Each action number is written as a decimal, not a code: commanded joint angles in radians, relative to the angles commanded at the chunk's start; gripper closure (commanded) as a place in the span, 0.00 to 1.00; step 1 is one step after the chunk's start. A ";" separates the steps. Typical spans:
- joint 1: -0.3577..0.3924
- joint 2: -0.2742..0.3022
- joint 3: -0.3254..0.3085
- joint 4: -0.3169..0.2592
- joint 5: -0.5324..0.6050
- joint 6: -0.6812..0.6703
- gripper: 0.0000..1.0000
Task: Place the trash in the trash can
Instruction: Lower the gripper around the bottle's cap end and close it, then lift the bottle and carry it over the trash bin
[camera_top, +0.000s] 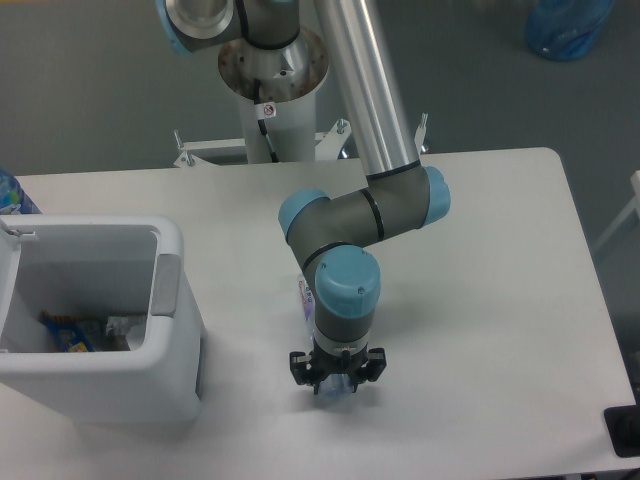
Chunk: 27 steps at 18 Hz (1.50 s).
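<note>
A slim clear bottle (307, 303) with a purple-red label lies on the white table, mostly hidden under my arm's wrist. My gripper (336, 383) points straight down over the bottle's near end, and a bluish bit of the bottle shows between the black fingers (298, 366). The fingertips are hidden, so I cannot tell whether they press on it. The white trash can (170, 300) stands at the left edge, well left of the gripper. Inside it lie a crumpled white wrapper (122, 326) and a blue and orange packet (68, 334).
A blue bottle top (10, 193) shows at the far left edge behind the bin. The robot's base column (272, 90) stands behind the table. A black object (624, 430) sits by the table's front right corner.
</note>
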 joint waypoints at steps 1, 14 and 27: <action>0.002 0.005 0.003 0.000 -0.005 0.000 0.55; 0.032 0.158 0.100 0.002 -0.152 -0.003 0.63; 0.104 0.224 0.371 0.031 -0.434 -0.184 0.63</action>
